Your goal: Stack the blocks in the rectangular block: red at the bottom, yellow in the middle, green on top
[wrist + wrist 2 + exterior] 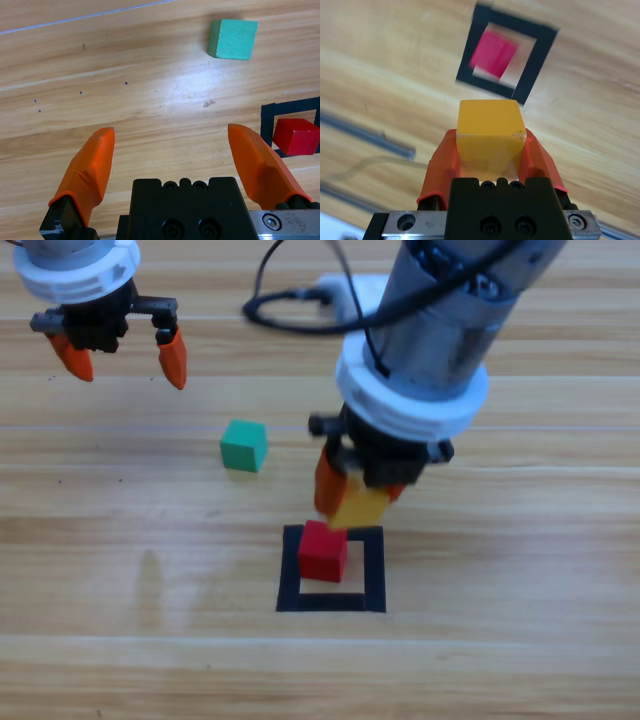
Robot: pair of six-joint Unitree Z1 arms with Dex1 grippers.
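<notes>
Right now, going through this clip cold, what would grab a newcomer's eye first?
The right gripper, shut on the yellow cube, hangs over the far edge of the tape square, just beyond the red cube that sits inside it. The green cube lies alone on the wood, up and left of the square. The left gripper waits open at the top left corner.
</notes>
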